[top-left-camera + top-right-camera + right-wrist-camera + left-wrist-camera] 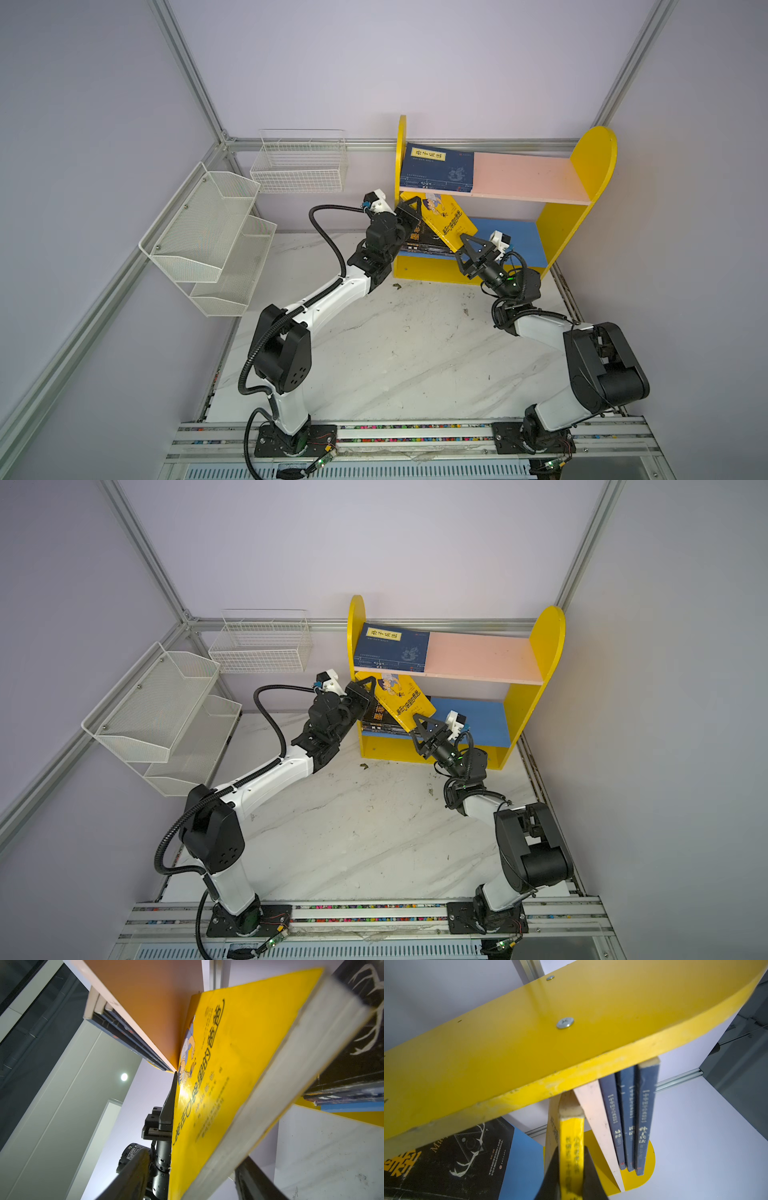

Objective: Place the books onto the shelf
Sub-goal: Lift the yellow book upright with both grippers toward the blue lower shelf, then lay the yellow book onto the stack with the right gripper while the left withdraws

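At the left end of the shelf (590, 166), under the pink board (523, 174): yellow book (446, 220), tilted, over black books (419, 242) flat on the blue board (513, 241). Left gripper (415, 212) clamped on its spine; right gripper (460, 248) part-open astride its lower corner. Navy books (436, 168) atop pink board.

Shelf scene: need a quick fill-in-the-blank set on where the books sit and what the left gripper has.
1. The left gripper is shut on the yellow book at its ___.
2. ___ navy books lie stacked on the pink board of the shelf.
3. The black books lie on the ___ lower board.

Missing words: spine; three; blue.
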{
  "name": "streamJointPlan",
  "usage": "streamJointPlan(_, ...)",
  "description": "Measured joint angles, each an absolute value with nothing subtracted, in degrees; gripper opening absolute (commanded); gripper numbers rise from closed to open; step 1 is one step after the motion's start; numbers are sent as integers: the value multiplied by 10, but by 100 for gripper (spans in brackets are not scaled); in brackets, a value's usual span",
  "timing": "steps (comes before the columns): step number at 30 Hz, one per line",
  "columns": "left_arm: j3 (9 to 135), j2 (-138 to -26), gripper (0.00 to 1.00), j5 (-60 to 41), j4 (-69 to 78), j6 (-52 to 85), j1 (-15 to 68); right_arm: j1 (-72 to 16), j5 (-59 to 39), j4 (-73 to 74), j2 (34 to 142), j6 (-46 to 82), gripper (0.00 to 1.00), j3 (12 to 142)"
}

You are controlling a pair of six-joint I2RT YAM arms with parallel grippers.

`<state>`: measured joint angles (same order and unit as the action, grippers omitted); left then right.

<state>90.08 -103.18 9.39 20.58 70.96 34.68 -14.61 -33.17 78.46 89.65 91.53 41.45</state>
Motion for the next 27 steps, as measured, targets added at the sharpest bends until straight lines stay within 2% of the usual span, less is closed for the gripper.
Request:
streamJointPlan(5,901,-1043,0,90,229,710,348,-160,-318,801,916,933,32,431)
streamJointPlan(8,901,-1052,0,83,244,709,348,-161,-311,814,931,944,23,437)
streamJointPlan(9,901,-1053,4,83,244,708,348,-161,-310,818,936,947,20,438)
streamJointPlan(12,901,-1054,25,84,243,700,346,-161,-310,822,945,956,15,440)
streamJointPlan(14,896,-1051,52,82,245,697,345,-160,-313,815,945,956,10,440)
streamJointPlan(16,881,-1037,70,80,234,696,345,-152,-323,790,945,945,9,442)
streamJointPlan(17,870,-1025,76,78,217,693,342,-144,-332,764,944,935,9,446)
streamJointPlan(20,842,-984,84,68,164,673,334,-119,-362,619,938,868,8,489)
streamJointPlan(23,835,-936,87,49,94,629,316,-90,-387,420,936,770,9,576)
streamJointPlan(27,801,-852,90,42,26,569,291,-52,-435,248,943,655,9,677)
